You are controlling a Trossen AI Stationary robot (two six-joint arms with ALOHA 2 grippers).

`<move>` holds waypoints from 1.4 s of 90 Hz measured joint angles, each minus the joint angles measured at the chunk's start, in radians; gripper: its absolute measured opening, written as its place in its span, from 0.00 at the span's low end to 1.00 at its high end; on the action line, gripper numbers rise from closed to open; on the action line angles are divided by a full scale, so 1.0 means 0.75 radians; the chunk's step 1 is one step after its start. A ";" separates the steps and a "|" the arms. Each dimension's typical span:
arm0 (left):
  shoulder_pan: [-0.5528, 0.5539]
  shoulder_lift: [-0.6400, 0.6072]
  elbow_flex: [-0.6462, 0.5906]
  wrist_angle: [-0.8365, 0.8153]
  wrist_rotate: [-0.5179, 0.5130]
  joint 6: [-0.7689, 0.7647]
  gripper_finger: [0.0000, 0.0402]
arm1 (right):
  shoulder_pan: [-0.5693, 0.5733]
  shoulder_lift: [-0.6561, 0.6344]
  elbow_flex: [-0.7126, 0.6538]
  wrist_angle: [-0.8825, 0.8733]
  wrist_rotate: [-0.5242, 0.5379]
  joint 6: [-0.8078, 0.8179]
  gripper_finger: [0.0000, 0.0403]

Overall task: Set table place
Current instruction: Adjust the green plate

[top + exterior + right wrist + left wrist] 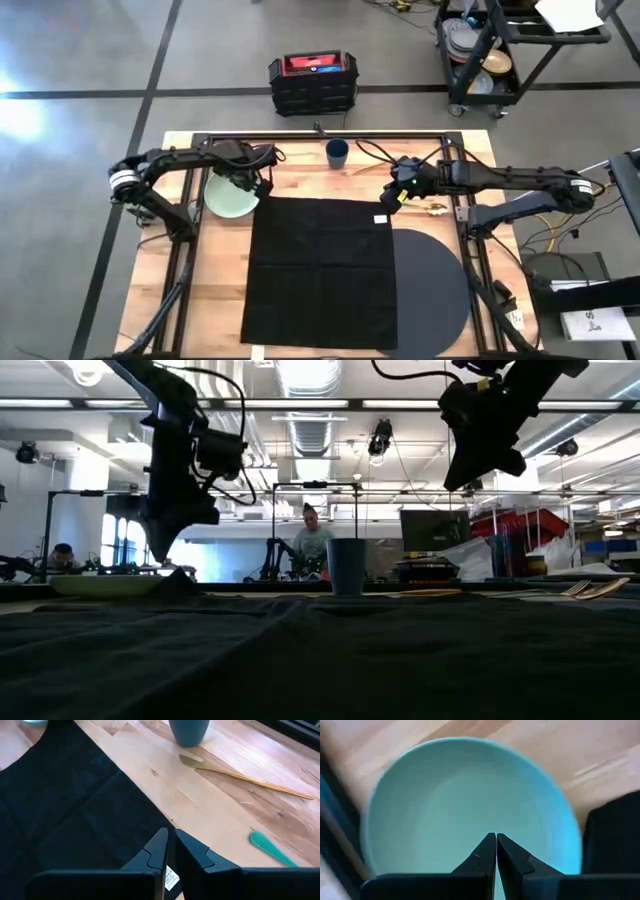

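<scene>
Napkin [320, 270] lay unfolded; right gripper [169, 851], fingers nearly together, empty, over its two o'clock corner. Left gripper [496, 851] pinched closed above plate [465, 805]. Corner needed wider opening first.

Napkin [320, 270]: black. Placemat [435, 290]: dark grey. Plate [470, 805]: pale green. Cup [337, 153]: dark blue. Cutlery [245, 777]: gold, green handle. Worktop [220, 290]: light wood planks.

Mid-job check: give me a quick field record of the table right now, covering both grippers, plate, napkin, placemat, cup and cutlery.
left gripper: shut, empty, over the plate
right gripper: shut, empty, above the napkin's far right corner
plate: bare wood, left of napkin
napkin: spread flat, centre, overlapping the placemat's left edge
placemat: right of napkin, nothing else on it
cup: upright, far edge
cutlery: on wood, right of napkin
</scene>
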State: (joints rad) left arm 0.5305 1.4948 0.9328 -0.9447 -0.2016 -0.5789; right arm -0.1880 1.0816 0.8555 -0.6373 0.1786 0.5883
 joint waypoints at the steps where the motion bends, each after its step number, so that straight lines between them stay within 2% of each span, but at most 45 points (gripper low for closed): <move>1: 0.004 0.000 -0.007 0.010 0.006 0.002 0.00 | 0.000 -0.001 0.000 0.000 -0.001 0.002 0.05; 38: 0.230 0.001 -0.204 0.388 0.041 0.083 0.00 | 0.000 -0.011 0.000 0.001 -0.034 0.055 0.05; 71: 0.555 0.002 -0.212 0.610 0.068 0.183 0.00 | 0.000 -0.011 0.000 0.001 -0.033 0.054 0.05; 91: 0.692 0.085 -0.126 0.676 0.036 0.249 0.00 | 0.000 -0.011 0.001 0.001 -0.027 0.047 0.05; 112: 0.716 0.197 0.074 0.655 0.006 0.311 0.00 | 0.000 -0.011 0.001 0.001 0.007 0.036 0.05; 118: 0.713 0.204 0.141 0.611 0.021 0.319 0.00 | 0.000 -0.011 0.001 0.001 0.008 0.037 0.05; 126: 0.711 0.196 0.227 0.536 0.107 0.347 0.00 | 0.000 -0.012 0.002 0.002 0.007 0.039 0.05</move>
State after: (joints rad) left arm 1.0634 1.6415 1.1027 -0.5430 -0.1210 -0.3184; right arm -0.1883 1.0729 0.8566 -0.6357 0.1841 0.6172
